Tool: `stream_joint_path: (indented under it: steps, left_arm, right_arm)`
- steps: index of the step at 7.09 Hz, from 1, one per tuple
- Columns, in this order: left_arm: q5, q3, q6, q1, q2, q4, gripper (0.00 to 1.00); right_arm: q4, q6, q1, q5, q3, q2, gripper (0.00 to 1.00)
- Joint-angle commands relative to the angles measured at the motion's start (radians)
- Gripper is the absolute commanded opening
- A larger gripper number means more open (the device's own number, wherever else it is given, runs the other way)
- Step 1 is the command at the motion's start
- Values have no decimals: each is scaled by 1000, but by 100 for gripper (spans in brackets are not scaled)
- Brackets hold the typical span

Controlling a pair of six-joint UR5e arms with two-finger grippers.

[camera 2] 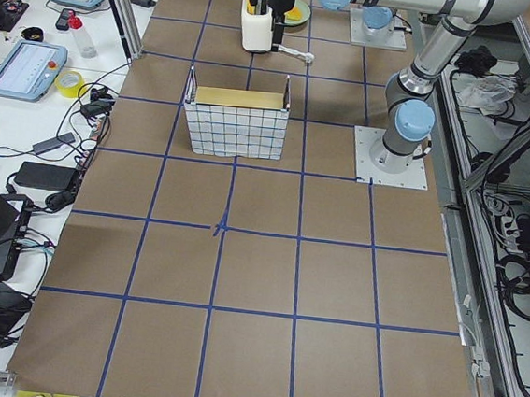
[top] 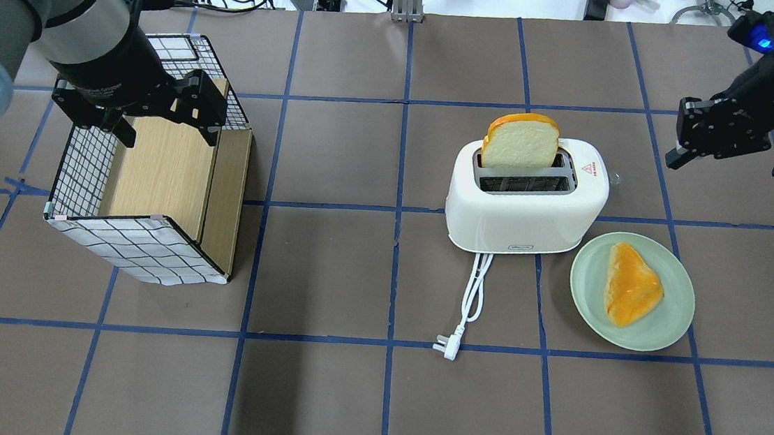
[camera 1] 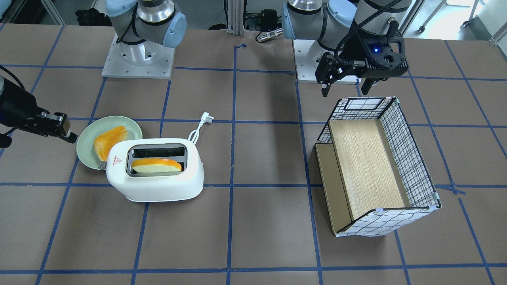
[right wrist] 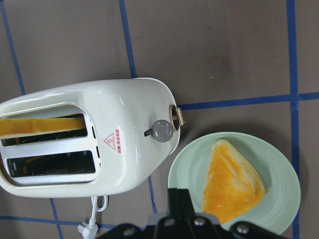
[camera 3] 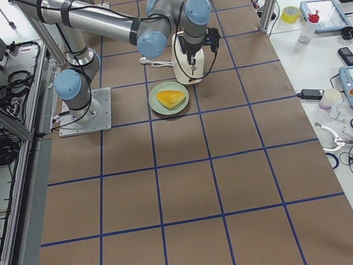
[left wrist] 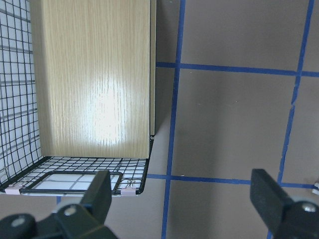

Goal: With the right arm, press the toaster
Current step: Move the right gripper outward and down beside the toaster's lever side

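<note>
The white toaster (top: 524, 215) stands right of the table's middle, and it also shows in the front view (camera 1: 158, 186). A bread slice (top: 520, 141) stands up in its far slot. In the right wrist view the toaster (right wrist: 124, 124) has a silver knob (right wrist: 163, 131) and a tan lever (right wrist: 177, 118) on its end. My right gripper (top: 676, 155) looks shut and empty. It hovers beyond and to the right of the toaster's lever end, apart from it, and also shows in the front view (camera 1: 69, 134). My left gripper (top: 167, 132) is open and empty above the wire basket (top: 83, 170).
A green plate (top: 672, 319) with an orange-topped bread piece (top: 630, 284) lies beside the toaster's lever end. The toaster's white cord and plug (top: 466, 308) trail toward the robot. The wire basket (camera 1: 412, 158) holds wooden boards at the left.
</note>
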Motion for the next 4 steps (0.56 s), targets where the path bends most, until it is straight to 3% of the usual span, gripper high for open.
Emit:
stream_joint_path:
  steps: [1,4]
  left_arm:
    - [-2,0,0,0,0,0,100]
    - [0,0,0,0,0,-1,100]
  right_arm:
    - [-56,-22,-12,72,76,5,0]
    - [-95,-31,-13,134,81,54,0]
